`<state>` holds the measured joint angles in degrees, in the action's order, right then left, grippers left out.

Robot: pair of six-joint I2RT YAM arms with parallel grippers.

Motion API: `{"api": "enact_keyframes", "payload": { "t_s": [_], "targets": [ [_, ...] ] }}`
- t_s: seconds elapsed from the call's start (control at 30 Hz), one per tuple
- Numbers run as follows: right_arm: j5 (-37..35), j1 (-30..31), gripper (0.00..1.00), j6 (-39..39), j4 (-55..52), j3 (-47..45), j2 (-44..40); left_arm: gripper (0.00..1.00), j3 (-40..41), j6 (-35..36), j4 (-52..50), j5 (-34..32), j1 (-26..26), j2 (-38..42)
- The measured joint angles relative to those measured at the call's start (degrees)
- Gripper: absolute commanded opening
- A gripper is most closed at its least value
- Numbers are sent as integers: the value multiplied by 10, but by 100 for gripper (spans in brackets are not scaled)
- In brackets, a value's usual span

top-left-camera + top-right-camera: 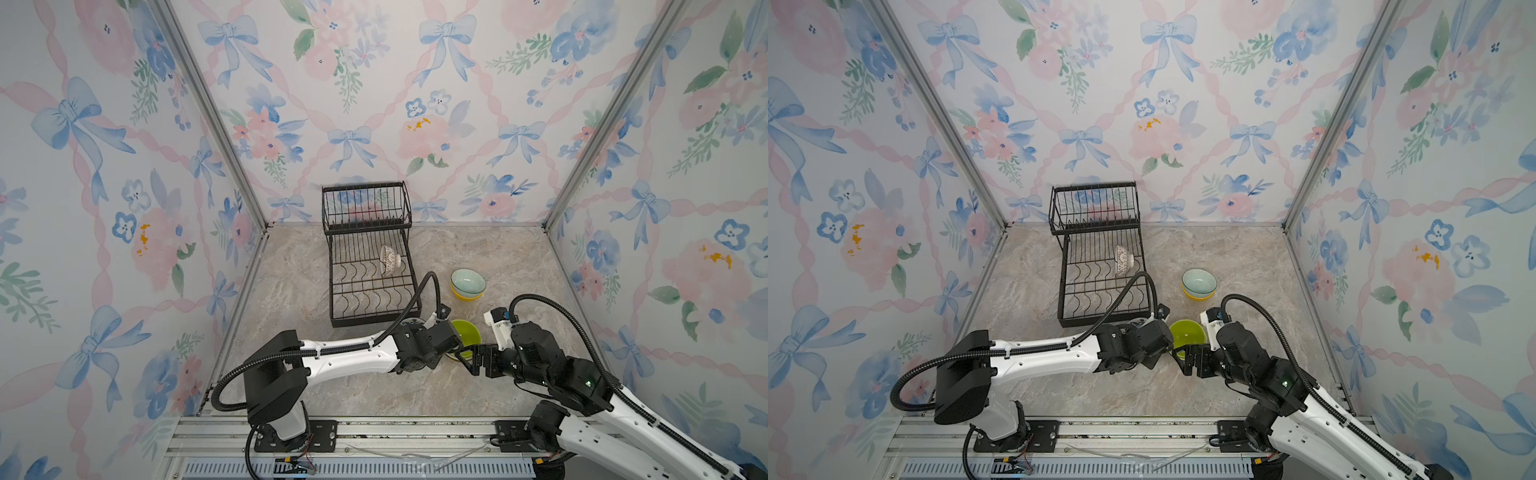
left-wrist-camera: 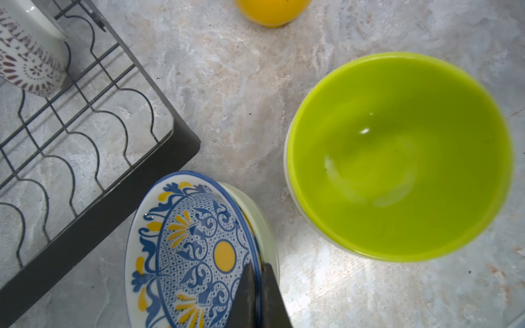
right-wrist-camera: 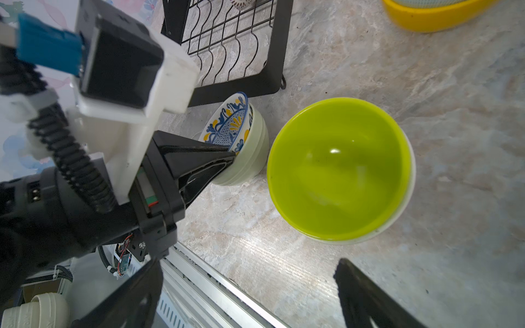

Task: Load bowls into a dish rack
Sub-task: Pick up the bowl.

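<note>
Blue-patterned bowl [image 2: 196,244], rim pinched by left fingers [image 2: 247,295], sits beside rack [image 2: 113,193] corner; right fingers [image 3: 366,295] wide, empty.

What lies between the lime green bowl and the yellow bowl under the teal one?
Nothing: only bare tabletop separates the lime green bowl from the yellow bowl. The left wrist view shows this most clearly.

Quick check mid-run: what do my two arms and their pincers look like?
The left arm and right arm have white link shells with black joint housings. A black corrugated cable loops along each. The left pincer and right pincer have black, tapered triangular fingers. White camera mounts sit at the wrists; a small green light glows on the right arm.
</note>
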<state>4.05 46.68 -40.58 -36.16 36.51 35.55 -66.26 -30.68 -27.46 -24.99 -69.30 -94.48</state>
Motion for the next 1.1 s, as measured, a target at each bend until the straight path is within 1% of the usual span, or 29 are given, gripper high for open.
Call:
{"api": "enact_keyframes", "payload": {
  "t_s": [0.2, 0.4, 0.7, 0.9, 1.1],
  "targets": [
    [0, 0, 96, -2, 0, -9, -14, 0, -19, -11, -4, -25, -13, -26],
    [-2, 0, 96, -6, -1, -14, -26, 0, -40, -37, -25, -72, -24, -47],
    [-4, 0, 96, -6, 0, -18, -22, 0, -24, -78, -51, -120, -35, -48],
    [-4, 0, 96, -6, 1, -21, -22, 0, -13, -101, -58, -144, -54, -47],
    [-7, 0, 96, -6, 6, -25, -22, 0, -14, -112, -66, -160, -54, -46]
  ]
}}
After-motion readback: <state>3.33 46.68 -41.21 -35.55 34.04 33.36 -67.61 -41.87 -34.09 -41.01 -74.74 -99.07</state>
